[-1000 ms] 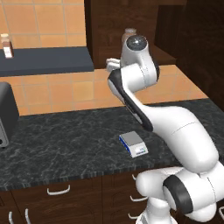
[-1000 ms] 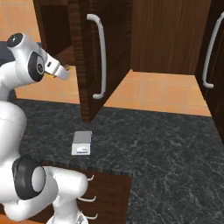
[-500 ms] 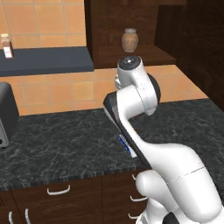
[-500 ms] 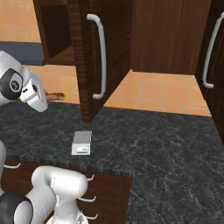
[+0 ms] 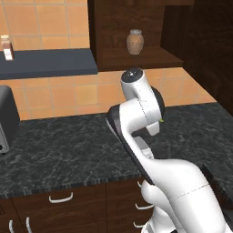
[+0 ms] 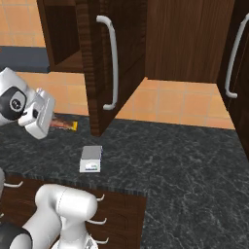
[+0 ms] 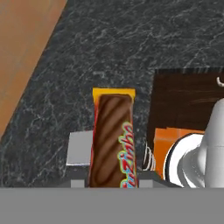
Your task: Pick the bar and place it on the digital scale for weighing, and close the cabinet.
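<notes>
My gripper is shut on the bar, a brown wrapper with yellow ends and red edges, held level above the dark counter, left of the scale. In the hand view the bar runs up from between my fingertips, and a corner of the digital scale shows beneath its left side. The digital scale lies flat near the counter's front edge. The cabinet door, with its long silver handle, stands open, swung out over the counter.
A tan vase stands inside the open cabinet. A dark toaster sits at the counter's left end under a shelf holding a small bottle. Another shut cabinet door's handle is at the right. Drawers run below.
The arm has swung down and folded, carrying the bar from cabinet height to low over the counter, close to the scale. The cabinet door has stayed open.
</notes>
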